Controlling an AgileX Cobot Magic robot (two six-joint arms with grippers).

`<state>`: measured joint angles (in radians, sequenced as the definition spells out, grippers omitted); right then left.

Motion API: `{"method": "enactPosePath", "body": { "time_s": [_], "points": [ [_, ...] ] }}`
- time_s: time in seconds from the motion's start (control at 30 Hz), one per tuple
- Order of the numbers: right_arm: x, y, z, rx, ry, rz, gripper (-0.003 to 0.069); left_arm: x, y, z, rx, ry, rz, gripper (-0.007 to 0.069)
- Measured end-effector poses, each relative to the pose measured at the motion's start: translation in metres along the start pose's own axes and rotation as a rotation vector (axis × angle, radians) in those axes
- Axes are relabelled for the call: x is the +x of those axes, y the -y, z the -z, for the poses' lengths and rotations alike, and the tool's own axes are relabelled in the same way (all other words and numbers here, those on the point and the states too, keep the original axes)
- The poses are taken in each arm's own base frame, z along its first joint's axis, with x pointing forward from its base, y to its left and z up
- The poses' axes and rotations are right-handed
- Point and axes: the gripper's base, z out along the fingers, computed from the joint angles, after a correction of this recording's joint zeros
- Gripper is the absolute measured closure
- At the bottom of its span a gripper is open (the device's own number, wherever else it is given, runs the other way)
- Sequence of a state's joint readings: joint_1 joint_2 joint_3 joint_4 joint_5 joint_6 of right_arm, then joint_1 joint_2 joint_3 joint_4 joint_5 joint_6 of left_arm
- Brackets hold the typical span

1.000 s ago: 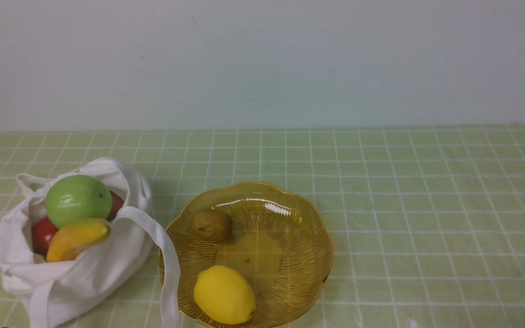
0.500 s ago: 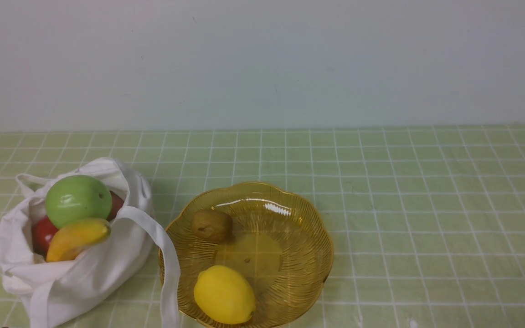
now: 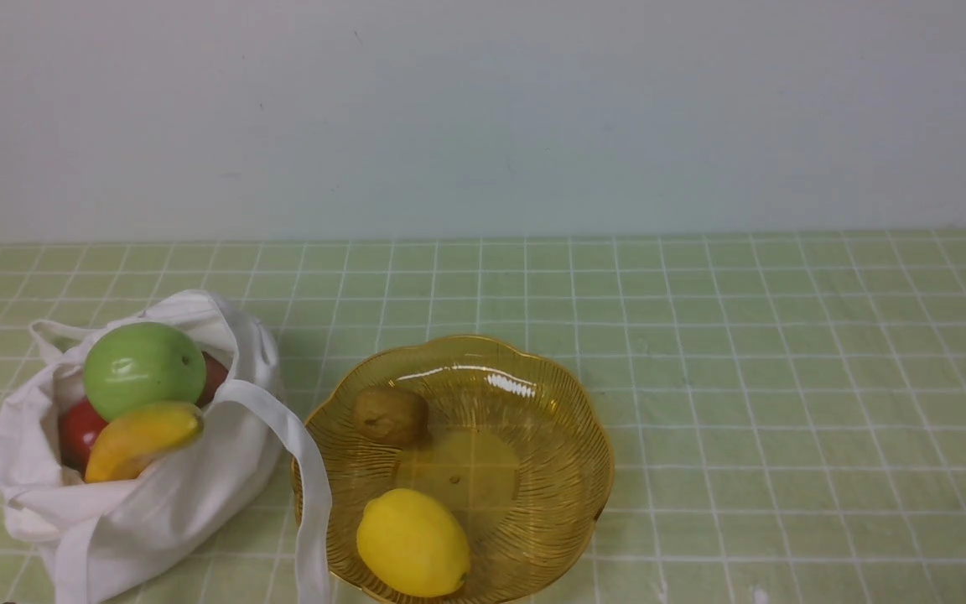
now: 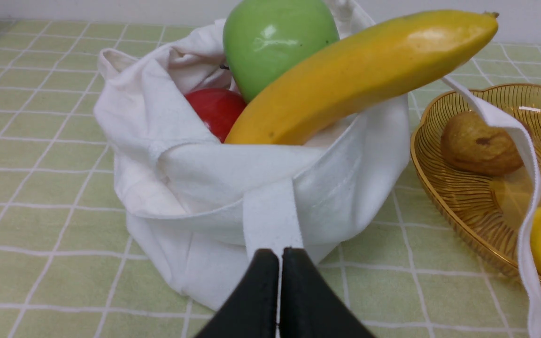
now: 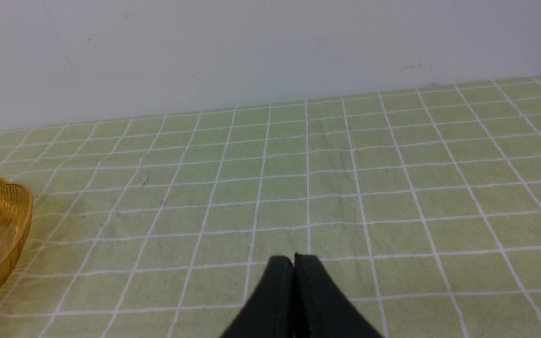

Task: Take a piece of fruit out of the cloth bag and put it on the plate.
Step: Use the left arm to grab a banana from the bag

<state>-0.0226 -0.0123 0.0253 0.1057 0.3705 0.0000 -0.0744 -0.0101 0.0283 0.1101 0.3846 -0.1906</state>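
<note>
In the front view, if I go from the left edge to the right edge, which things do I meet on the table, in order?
First the cloth bag → red fruit → banana → second reddish fruit → plate. Left out: the green apple, directly above the banana, and the brown fruit and lemon, which overlap sideways.

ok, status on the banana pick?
Left gripper shut, empty, facing cloth bag. Right gripper shut, empty. Banana sticking out of bag, untouched. Strap draped over plate rim.

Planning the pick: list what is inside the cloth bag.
In the mouth of the cloth bag: banana, green apple, and two reddish fruits partly covered by them. Anything deeper is hidden by the fabric.
</note>
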Motion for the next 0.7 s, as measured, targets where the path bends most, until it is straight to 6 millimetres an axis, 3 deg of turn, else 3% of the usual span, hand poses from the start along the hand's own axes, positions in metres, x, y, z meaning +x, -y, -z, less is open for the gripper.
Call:
{"method": "enactPosePath", "body": {
  "time_s": [0.13,0.4,0.53,0.7],
  "points": [
    [0.0,0.0,0.0,0.0,0.0,0.0,0.0673,0.0,0.001,0.0,0.012,-0.002,0.053,0.0632],
    [0.0,0.0,0.0,0.0,0.0,0.0,0.0673,-0.001,0.018,0.002,0.188,-0.073,0.83,0.0632],
    [0.0,0.0,0.0,0.0,0.0,0.0,0.0673,-0.003,0.021,0.002,0.229,-0.084,0.946,0.0632],
    [0.0,0.0,0.0,0.0,0.0,0.0,0.0673,-0.007,0.022,0.004,0.251,-0.065,0.93,0.0632]
  ]
}}
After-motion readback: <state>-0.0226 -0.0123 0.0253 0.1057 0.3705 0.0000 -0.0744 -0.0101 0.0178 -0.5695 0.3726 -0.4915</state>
